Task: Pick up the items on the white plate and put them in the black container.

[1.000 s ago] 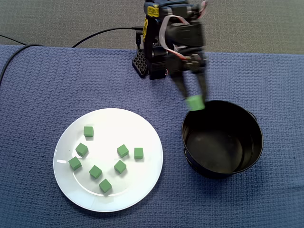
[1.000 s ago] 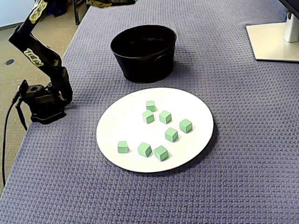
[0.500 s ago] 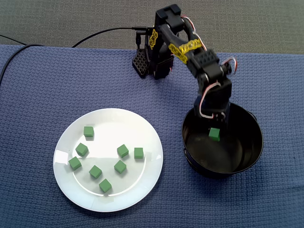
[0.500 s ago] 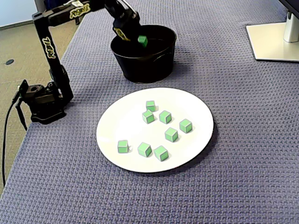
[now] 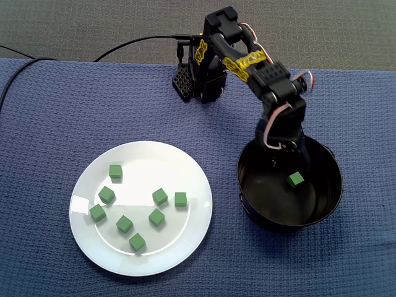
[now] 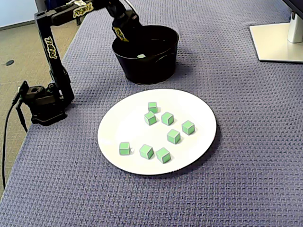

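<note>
A small green cube (image 5: 296,179) is seen loose inside the round black container (image 5: 288,224), eight like cubes (image 5: 160,197) are left on the round white plate (image 5: 148,164), and the container could be snagged and tipped if the pincer (image 5: 286,153), whose spread cannot be told, is lifted askew.

A blue-grey woven cloth (image 5: 55,117) covers the table. Beyond its far edge in a fixed view lies grey carpet (image 5: 80,21), and a black cable (image 5: 127,44) runs across it onto the cloth. In the other fixed view a white stand base (image 6: 277,42) rests on the cloth's far right corner.
</note>
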